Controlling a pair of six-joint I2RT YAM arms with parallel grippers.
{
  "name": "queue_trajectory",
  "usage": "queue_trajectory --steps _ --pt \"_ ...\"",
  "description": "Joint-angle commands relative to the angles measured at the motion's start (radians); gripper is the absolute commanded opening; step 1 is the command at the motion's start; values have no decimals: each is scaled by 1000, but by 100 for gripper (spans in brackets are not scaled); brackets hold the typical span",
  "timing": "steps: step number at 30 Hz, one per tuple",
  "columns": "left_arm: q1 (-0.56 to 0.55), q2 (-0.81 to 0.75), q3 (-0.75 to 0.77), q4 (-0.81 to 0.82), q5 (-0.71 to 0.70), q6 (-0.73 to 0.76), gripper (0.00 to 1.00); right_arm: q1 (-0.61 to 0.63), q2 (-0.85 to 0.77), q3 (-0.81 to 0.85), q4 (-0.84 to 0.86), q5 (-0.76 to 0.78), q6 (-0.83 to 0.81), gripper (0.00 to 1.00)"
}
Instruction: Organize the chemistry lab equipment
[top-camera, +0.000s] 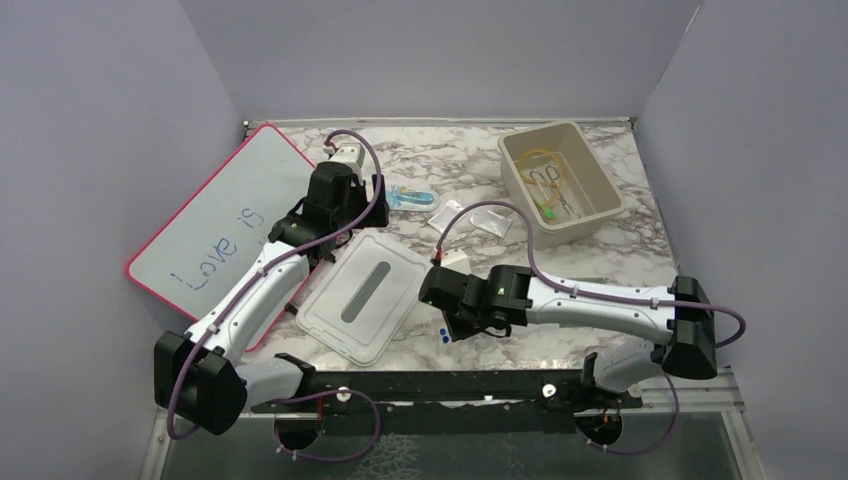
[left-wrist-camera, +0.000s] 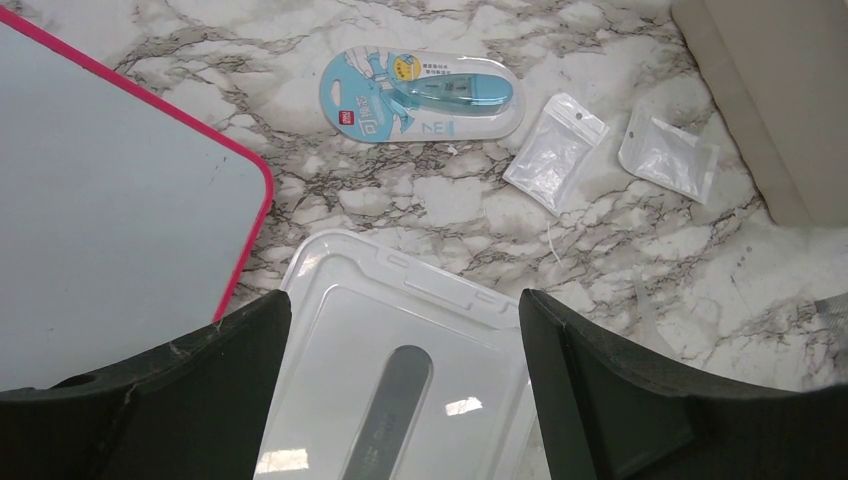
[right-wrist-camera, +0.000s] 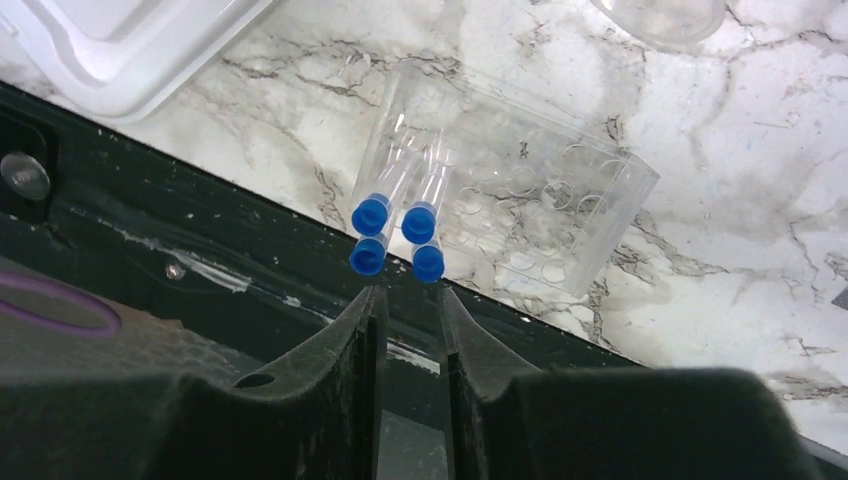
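A beige bin (top-camera: 610, 190) at the back right holds amber tubing (top-camera: 538, 160), metal forceps (top-camera: 549, 183) and a thin green stick (top-camera: 552, 210). Two small clear bags (left-wrist-camera: 555, 152) (left-wrist-camera: 668, 156) lie on the marble left of the bin. A clear rack (right-wrist-camera: 520, 215) with several blue-capped tubes (right-wrist-camera: 398, 232) stands upright at the table's near edge. My right gripper (right-wrist-camera: 409, 292) hovers just before the caps, fingers narrowly parted and empty; it also shows in the top view (top-camera: 448, 322). My left gripper (left-wrist-camera: 405, 310) is wide open and empty above a clear lid (left-wrist-camera: 400, 330).
A pink-framed whiteboard (top-camera: 215, 230) lies at the left. A blue blister pack (left-wrist-camera: 420, 95) lies beyond the lid. A clear round dish (right-wrist-camera: 660, 12) lies past the rack. The black mounting rail (right-wrist-camera: 200, 260) runs along the near edge. Grey walls enclose three sides.
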Motion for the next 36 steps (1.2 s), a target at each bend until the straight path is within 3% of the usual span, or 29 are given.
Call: queue_trajectory --steps 1,11,19,36 --pt "8 -20 -14 28 22 4 87 7 -17 -21 -34 106 76 27" --pt "10 -15 -14 31 25 2 87 6 52 -29 -85 195 100 22" --pt "12 -11 -13 30 29 2 87 5 80 -37 -8 220 53 22" --pt "16 -19 -17 30 27 -1 87 5 79 -66 49 69 -32 20"
